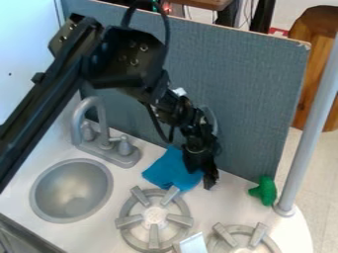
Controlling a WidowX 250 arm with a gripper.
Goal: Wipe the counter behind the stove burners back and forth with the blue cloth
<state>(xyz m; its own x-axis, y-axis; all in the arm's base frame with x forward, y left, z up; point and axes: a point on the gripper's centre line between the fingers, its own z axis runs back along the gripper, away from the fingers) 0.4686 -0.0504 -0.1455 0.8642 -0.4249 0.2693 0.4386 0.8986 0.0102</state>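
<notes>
While the black gripper (202,177) hangs over the back of the counter (251,222), directly at the right part of a blue cloth (162,169), its state cannot be told: released, clenched or grasping the cloth, the view does not settle it. Cloth lies crumpled on the pale counter, between the faucet (104,136) and the gripper, just behind the nearer-to-sink burner (155,217); one of that burner's raised grey bars reaches up to the cloth's front edge. The arm (129,57) enters from the left and bends down to the gripper in front of a grey-blue panel (254,89), which stands upright along the counter's back. Containers: one round metallic grey sink basin (71,190), set into the counter left of the burner; a lighter patch shows on its lower inside. Faucet stands behind the basin on a grey base, spout curved over, with a handle on each side. Second burner (244,240), also grey with raised bars, is partly cut off by the bottom edge. Between the two burners, a pale flat piece (192,244) at the bottom edge; its nature cannot be told. Green lumpy object (265,191) sits well right of the cloth, near the foot of a slanting grey pole (304,133). Beyond the panel, at right: brown wooden stool (318,59) on a light tiled floor (316,163).
</notes>
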